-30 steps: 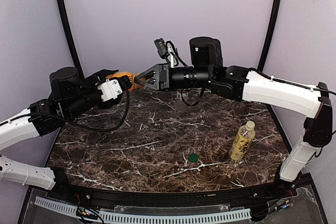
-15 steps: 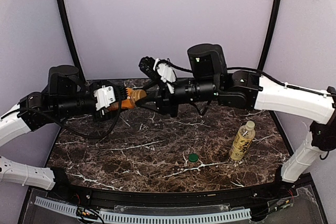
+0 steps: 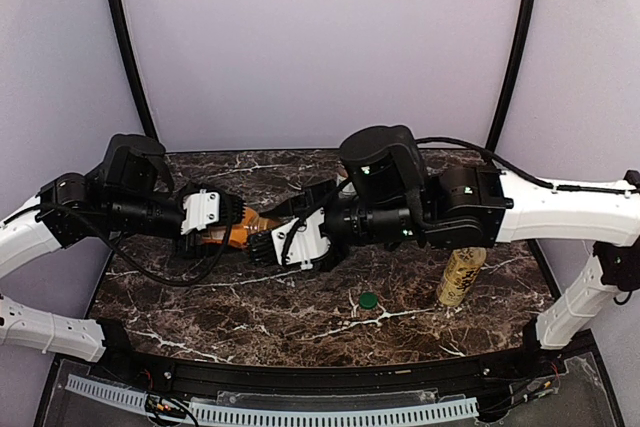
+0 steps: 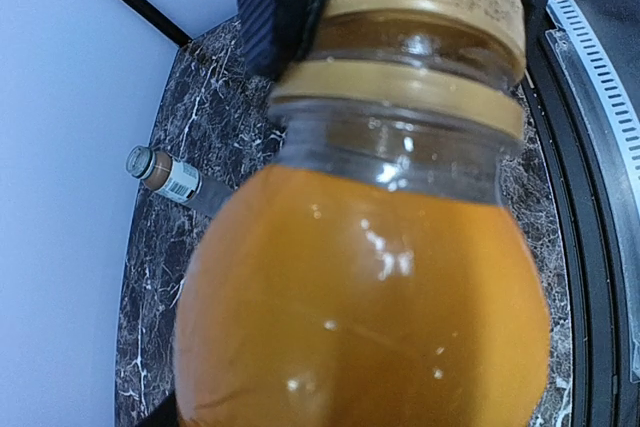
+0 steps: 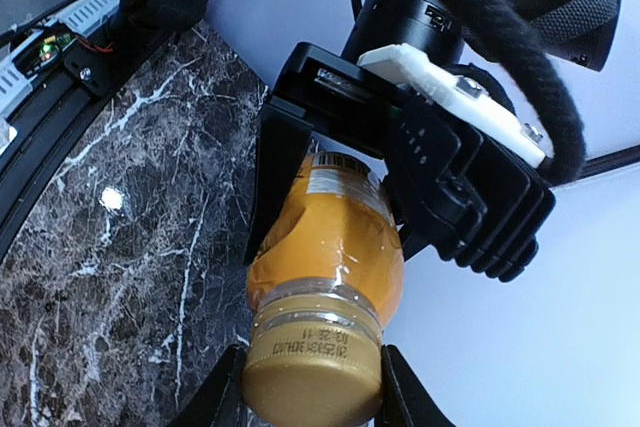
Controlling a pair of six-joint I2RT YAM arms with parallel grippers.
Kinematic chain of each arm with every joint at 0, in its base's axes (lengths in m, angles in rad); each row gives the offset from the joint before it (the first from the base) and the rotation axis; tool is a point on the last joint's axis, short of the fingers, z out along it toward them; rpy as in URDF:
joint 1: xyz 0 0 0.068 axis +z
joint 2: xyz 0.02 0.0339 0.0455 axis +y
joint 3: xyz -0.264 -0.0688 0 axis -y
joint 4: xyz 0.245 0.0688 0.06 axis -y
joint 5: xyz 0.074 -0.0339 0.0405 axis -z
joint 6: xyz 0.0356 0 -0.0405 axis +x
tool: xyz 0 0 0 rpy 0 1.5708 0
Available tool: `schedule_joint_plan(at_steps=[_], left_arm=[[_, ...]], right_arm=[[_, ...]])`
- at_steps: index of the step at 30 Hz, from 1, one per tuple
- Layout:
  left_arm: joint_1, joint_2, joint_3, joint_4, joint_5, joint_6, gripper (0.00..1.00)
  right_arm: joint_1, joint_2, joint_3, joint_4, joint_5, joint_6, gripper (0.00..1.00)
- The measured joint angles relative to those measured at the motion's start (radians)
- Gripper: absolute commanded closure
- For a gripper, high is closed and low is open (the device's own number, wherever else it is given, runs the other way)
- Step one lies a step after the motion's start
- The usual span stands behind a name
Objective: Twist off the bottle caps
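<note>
Top external, starting at the left: what has the left pincer (image 3: 222, 229) got?

— The orange bottle (image 3: 236, 235). It is clamped round the body and held in the air above the desk (image 3: 200, 297), not standing on it.

Which way does the bottle lie?

— Its long axis is roughly level and runs left to right. The base points toward the left arm and the cap (image 5: 312, 375) toward the right arm. In the right wrist view the cap points toward the bottom of the picture.

And the right pincer (image 3: 265, 244)?

— It is closed on that cap. The right wrist view shows a finger (image 5: 215, 397) touching each side of it. Pincer and bottle sit end to end on one line.

So the turn depends on that line?

— I judge so. The right wrist has to roll about the bottle's own axis while the left arm holds the body fast. Any tilt between the two could bind the thread or drag the bottle out of the left grip.

Anything further right?

— A loose green cap (image 3: 369, 300) lies on the desk. Beyond it the yellow bottle (image 3: 460, 277) stands upright, its top hidden behind the right arm.
</note>
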Motion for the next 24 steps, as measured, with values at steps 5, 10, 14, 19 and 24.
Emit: schedule_joint_plan(at_steps=[5,10,14,19,24], left_arm=[[-0.002,0.000,-0.002,-0.001,0.013,0.006,0.89],[-0.010,0.000,-0.014,0.019,0.021,0.016,0.89],[-0.004,-0.011,-0.034,-0.009,0.006,0.022,0.89],[-0.004,-0.014,-0.053,-0.013,-0.014,0.023,0.89],[0.024,-0.045,-0.091,0.049,-0.082,-0.006,0.88]], right_arm=[[0.024,-0.011,-0.015,0.003,0.069,-0.122,1.00],[0.036,-0.053,-0.066,0.030,0.090,-0.187,1.00],[0.034,-0.118,-0.092,0.018,0.121,-0.197,1.00],[0.032,-0.193,-0.116,0.051,0.142,-0.154,1.00],[-0.021,-0.168,-0.096,0.060,0.149,0.076,1.00]])
